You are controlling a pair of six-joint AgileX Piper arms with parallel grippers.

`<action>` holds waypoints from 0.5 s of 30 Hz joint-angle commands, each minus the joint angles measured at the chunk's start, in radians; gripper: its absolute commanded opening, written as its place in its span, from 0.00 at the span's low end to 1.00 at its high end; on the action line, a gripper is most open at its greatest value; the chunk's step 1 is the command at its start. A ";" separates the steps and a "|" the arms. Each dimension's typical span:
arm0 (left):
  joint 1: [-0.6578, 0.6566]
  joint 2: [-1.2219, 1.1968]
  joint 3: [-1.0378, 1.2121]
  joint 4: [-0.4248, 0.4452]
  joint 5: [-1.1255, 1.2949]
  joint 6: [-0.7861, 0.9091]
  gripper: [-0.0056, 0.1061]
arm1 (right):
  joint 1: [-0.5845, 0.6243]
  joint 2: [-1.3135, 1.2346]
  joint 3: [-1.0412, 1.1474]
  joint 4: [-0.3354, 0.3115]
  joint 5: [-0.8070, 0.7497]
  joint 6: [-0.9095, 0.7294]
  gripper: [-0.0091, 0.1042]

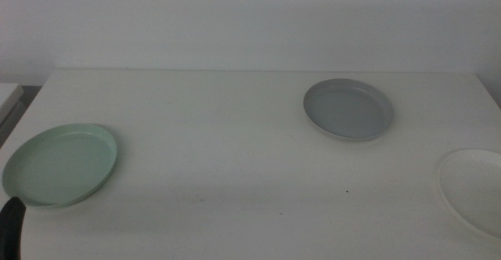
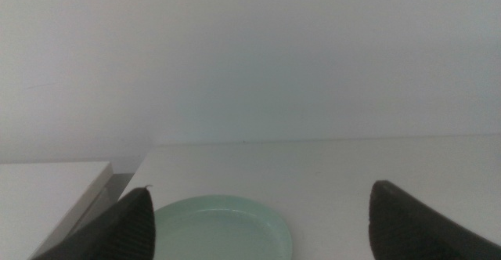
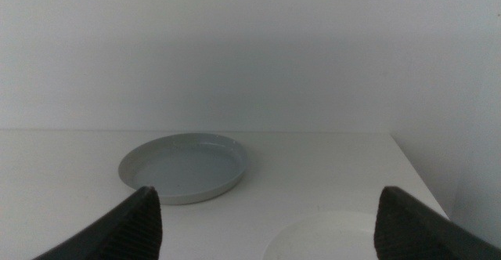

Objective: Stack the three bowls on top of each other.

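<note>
A: How many bowls are sitting on the table [image 1: 235,150]?

B: Three, each lying apart: one mint green bowl [image 1: 61,164] at nine o'clock, one grey bowl [image 1: 349,109] toward one o'clock, one white bowl [image 1: 474,189] at four o'clock, running off the edge of the middle view. None is resting on another.

A: And the grippers?

B: Two. The left gripper [image 2: 258,221] is hovering with its jaws spread wide and holding nothing; the mint green bowl [image 2: 223,230] is lying just ahead, between them. The right gripper [image 3: 266,221] is also gaping wide and carrying nothing, with the white bowl [image 3: 325,236] lying just ahead and the grey bowl [image 3: 185,167] farther beyond.
</note>
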 commanded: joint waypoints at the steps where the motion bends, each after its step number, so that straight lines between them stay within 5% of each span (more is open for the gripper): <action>1: -0.008 -0.004 0.000 0.003 -0.006 0.000 0.89 | -0.001 -0.004 0.003 -0.009 0.016 -0.005 0.89; 11: -0.008 -0.004 0.000 0.003 -0.006 0.000 0.89 | -0.001 0.066 -0.121 0.037 0.077 0.044 0.89; 15: -0.008 -0.004 0.000 0.003 -0.006 0.000 0.89 | -0.001 0.279 -0.326 0.042 0.362 0.193 0.89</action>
